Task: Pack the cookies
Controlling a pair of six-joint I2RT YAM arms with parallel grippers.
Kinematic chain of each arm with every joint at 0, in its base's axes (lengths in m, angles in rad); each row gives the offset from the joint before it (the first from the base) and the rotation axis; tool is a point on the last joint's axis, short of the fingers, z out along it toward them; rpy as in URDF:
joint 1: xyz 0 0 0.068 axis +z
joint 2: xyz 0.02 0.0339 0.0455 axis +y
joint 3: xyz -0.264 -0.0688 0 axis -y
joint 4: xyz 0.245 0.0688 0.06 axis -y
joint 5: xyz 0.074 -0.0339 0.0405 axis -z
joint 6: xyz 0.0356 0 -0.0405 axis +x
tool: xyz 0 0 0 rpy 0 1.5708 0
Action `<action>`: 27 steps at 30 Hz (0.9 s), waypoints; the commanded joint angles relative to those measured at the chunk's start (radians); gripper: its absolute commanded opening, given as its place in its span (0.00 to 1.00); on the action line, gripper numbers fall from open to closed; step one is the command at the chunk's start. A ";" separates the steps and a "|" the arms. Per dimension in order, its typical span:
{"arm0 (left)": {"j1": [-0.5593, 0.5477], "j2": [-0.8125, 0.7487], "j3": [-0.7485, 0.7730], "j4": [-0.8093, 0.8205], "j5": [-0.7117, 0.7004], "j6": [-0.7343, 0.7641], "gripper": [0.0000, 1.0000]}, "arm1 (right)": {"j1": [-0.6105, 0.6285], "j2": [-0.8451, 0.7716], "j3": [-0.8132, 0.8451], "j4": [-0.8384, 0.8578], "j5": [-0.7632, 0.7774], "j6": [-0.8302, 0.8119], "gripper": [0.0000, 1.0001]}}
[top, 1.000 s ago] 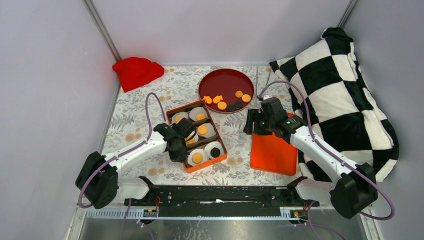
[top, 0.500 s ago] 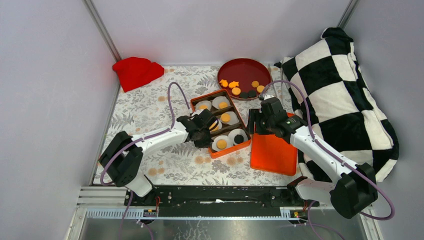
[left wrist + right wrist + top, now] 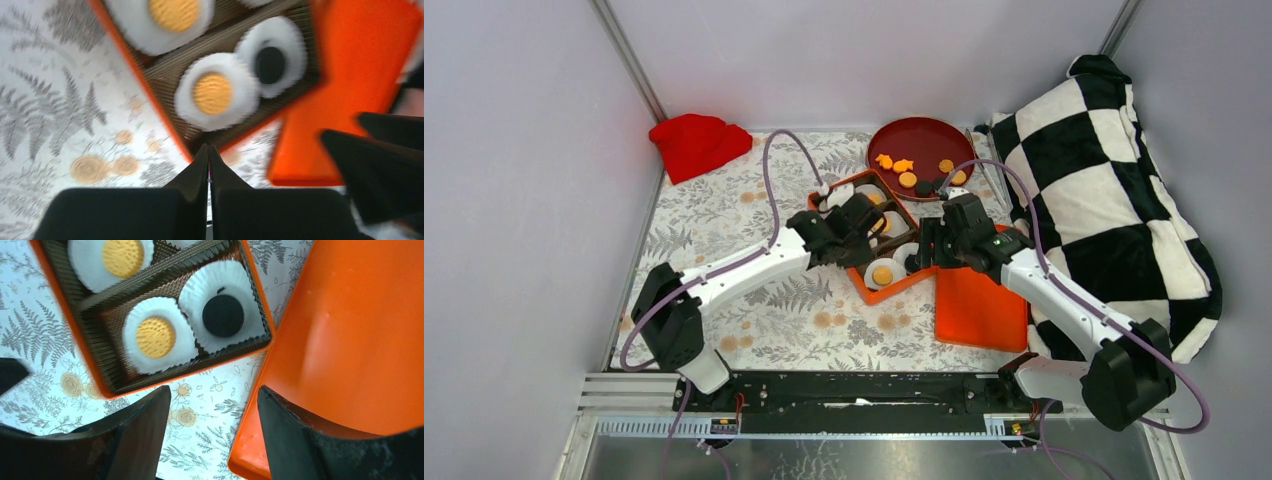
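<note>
The orange box (image 3: 860, 282) holds white paper cups with cookies: an orange one (image 3: 155, 337) and a black one (image 3: 223, 315) at its near end, also in the left wrist view (image 3: 212, 92). More orange cookies (image 3: 908, 180) and two black ones (image 3: 929, 186) lie on the round red tray (image 3: 924, 138). My left gripper (image 3: 864, 240) is shut and empty (image 3: 208, 148) over the box's left near edge. My right gripper (image 3: 927, 250) is open and empty (image 3: 212, 407) well above the table between the box and the orange lid (image 3: 360, 340).
The orange lid (image 3: 980, 305) lies flat right of the box. A black-and-white checked cushion (image 3: 1114, 190) fills the right side. A red cloth (image 3: 696, 143) lies at the back left. Walls close in on three sides of the flowered tablecloth (image 3: 724, 220).
The box has slid right and back until it is next to the lid and tray, with my left gripper moving along with it. The red tray has shifted back right. The right gripper has barely moved.
</note>
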 commanded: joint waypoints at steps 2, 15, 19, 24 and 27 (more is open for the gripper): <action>0.008 -0.041 0.159 -0.015 -0.117 0.070 0.00 | 0.002 0.083 0.076 0.003 0.049 -0.012 0.71; 0.279 0.143 0.234 0.106 -0.099 0.236 0.00 | 0.002 0.119 0.081 0.017 0.025 0.017 0.41; 0.366 0.337 0.420 0.096 -0.100 0.328 0.00 | 0.002 0.110 0.093 -0.008 -0.003 0.021 0.13; 0.402 0.534 0.658 0.023 -0.112 0.382 0.00 | 0.003 0.064 0.068 -0.051 -0.053 0.034 0.06; 0.412 0.590 0.673 0.020 -0.140 0.384 0.00 | 0.003 0.046 0.029 -0.059 -0.095 0.048 0.05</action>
